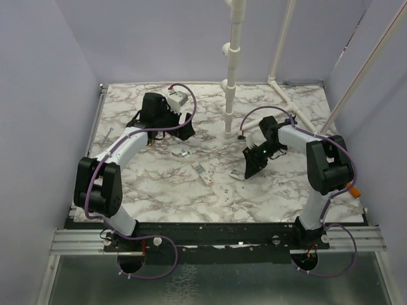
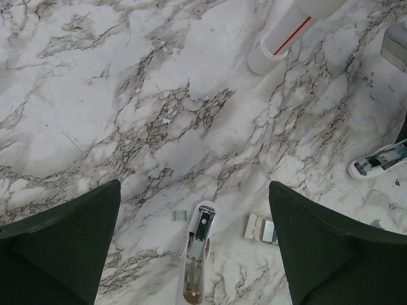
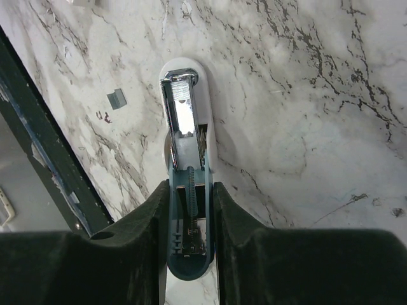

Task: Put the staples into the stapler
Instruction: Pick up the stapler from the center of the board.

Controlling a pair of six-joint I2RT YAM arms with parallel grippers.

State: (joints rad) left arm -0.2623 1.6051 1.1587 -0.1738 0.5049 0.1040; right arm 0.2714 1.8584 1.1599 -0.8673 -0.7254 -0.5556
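Note:
The stapler (image 3: 186,136) lies opened on the marble, with a white base, a chrome channel and a teal rear part with a spring. My right gripper (image 3: 191,185) is shut on that teal part, one finger against each side. In the top view the right gripper (image 1: 245,169) is low over the table's middle right and hides most of the stapler. A short grey strip of staples (image 3: 116,98) lies loose to the stapler's left. My left gripper (image 2: 194,184) hangs wide open above the table and holds nothing. Another strip of staples (image 2: 180,216) lies below it.
A second opened white stapler (image 2: 198,251) lies between the left fingers, with the end of a white handheld device beside it. The device lies mid-table. A white pipe foot (image 2: 270,54) (image 1: 229,130) stands behind. The dark table rail (image 3: 44,146) runs left of the right gripper.

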